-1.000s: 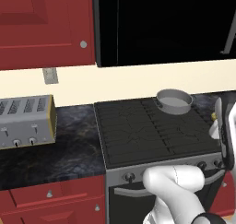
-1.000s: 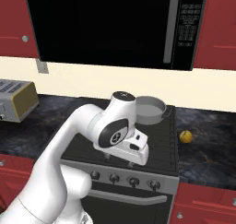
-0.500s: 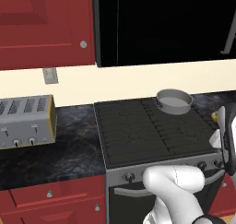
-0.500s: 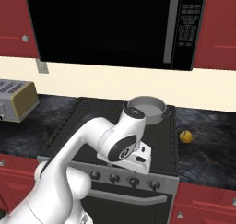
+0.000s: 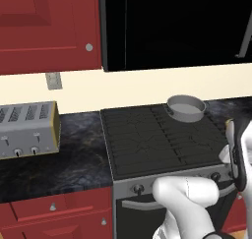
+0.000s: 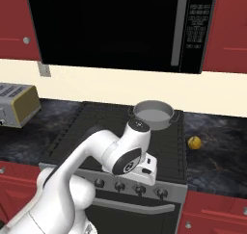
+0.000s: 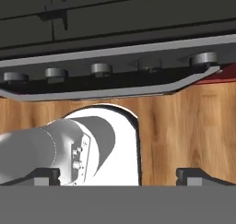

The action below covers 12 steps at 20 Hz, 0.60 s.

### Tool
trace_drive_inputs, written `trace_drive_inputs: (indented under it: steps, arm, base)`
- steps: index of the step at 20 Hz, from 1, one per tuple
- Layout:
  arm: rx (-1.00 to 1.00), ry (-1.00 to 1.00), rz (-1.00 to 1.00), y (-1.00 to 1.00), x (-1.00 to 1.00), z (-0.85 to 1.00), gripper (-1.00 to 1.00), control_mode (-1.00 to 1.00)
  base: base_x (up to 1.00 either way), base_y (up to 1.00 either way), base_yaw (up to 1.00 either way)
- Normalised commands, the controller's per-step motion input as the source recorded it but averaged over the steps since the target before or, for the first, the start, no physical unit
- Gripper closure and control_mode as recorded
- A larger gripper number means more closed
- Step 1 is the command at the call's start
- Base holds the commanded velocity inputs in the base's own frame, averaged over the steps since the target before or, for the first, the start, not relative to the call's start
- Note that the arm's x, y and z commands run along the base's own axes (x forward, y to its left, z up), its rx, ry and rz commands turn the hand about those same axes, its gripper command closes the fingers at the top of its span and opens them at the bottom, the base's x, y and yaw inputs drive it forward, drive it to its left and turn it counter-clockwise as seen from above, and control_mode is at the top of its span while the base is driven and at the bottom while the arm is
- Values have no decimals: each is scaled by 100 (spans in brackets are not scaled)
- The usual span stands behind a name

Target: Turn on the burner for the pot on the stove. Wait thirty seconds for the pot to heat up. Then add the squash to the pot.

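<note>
Jaws spread wide, grasping nothing: the gripper hangs before the stove front, facing its knob row, apparently to light the burner. The pot occupies the stove's rear right corner; the squash lies right on the dark counter, below the red cabinets.

The white arm rises from the lower left of the right base view and bends at centre frame, its wrist turned downward. In the hand view, the gripper shows 2 dark fingertips set wide apart at the bottom edge, holding nothing.
</note>
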Motion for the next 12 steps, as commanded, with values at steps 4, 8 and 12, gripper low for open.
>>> trace_drive_inputs:
  steps: [4,8,12]
  arm:
    - [4,1,7,-11,25,-17,-100,-100]
    - [3,0,10,-12,26,-29,-100,-100]
    - [1,2,8,-7,34,-31,-100,-100]
  base:
    - [0,0,0]
    - [0,0,0]
    - [0,0,0]
